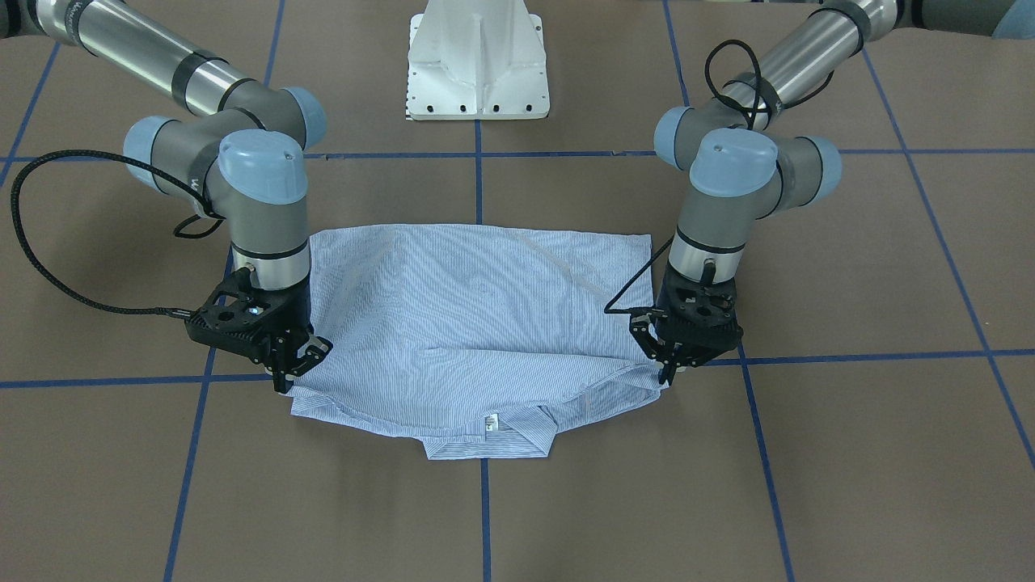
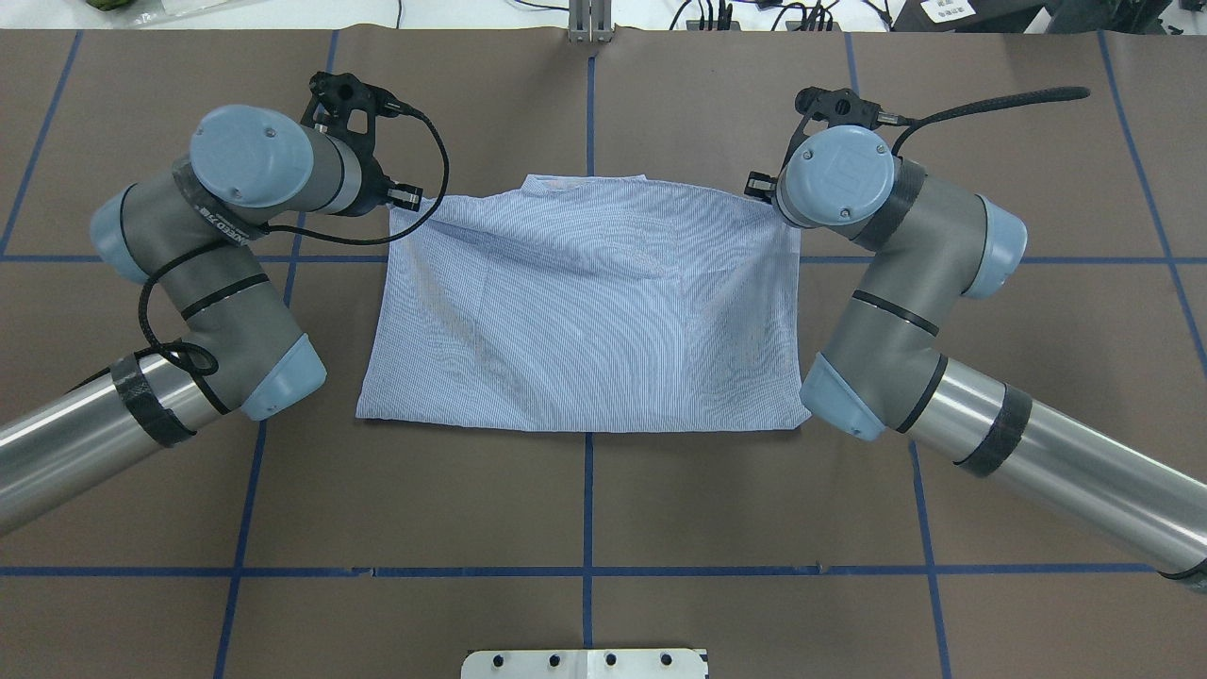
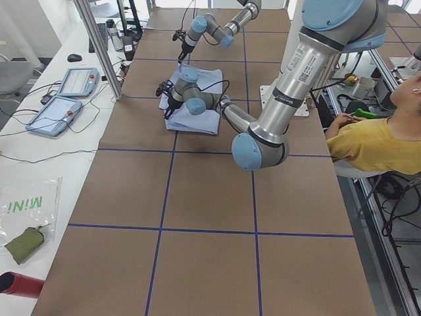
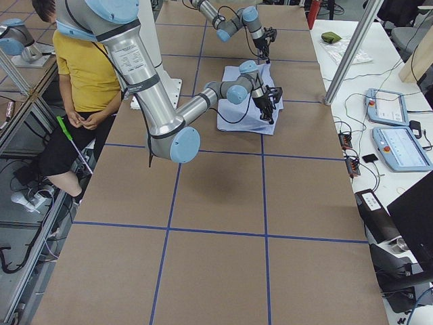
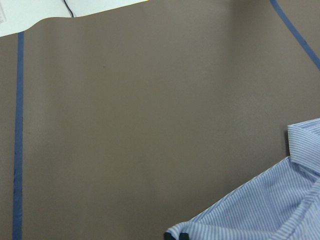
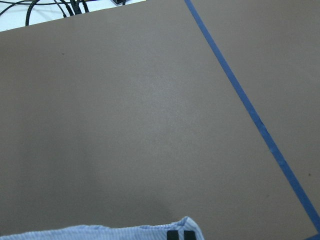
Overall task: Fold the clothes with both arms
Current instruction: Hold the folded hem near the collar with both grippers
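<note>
Striped cotton, pale blue on white: the shirt (image 1: 477, 315) lies flat mid-counter, straddling the centre tape line (image 1: 483, 501).

Nearest the front-facing camera, the collar (image 1: 493, 440) pokes out from under the top layer, with the white neck label (image 1: 490, 423) showing. Buttons and pocket not visible.

Just behind the collar, the top layer's edge runs across the shoulders. Reads as the hem half doubled over the shoulder half: a crosswise fold, not yet laid down or released.

The arms stand at either end of that edge.
- Right arm (image 1: 267, 210), on this view's left: jaws at the corner, pinched narrow on cloth. Its wrist view shows a striped corner rising from the dark fingertips (image 6: 172, 235).
- Left arm (image 1: 728, 202), at the opposite corner: likewise, with cloth lapped over the fingertips (image 5: 177, 235).
- Corners are held level and well apart, presumably to keep the edge taut and square on landing.

Farther back is the crease, straight, on the robot's side. Beyond it comes bare brown counter (image 1: 849, 267), then the white pedestal (image 1: 479, 61).

Likely next: lower the edge, let go and lift clear. The risk is cloth dragging up with the jaws and skewing the edge.
</note>
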Robot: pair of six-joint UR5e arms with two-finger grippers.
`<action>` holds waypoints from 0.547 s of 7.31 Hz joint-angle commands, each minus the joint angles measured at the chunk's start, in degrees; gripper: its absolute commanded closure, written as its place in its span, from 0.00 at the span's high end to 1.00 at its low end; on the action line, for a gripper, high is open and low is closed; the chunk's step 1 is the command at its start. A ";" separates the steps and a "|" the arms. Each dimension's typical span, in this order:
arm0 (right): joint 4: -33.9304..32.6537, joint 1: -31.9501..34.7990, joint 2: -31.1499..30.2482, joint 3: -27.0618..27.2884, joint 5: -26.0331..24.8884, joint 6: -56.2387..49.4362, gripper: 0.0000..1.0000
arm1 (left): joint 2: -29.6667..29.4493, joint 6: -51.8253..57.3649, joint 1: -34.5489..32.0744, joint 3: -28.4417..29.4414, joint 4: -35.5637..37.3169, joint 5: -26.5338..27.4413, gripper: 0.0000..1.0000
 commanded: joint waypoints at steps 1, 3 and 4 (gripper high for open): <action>0.12 1.87 0.01 0.74 5.04 -1.87 1.00 | 0.21 7.27 -2.61 -0.38 -0.13 -5.36 1.00; 0.12 3.11 -0.86 2.06 7.99 -2.41 1.00 | 1.96 12.06 -4.74 -2.65 -0.13 -9.80 1.00; 0.12 3.03 -0.87 2.41 7.64 -2.32 1.00 | 4.58 11.63 -4.40 -5.71 -0.48 -10.06 1.00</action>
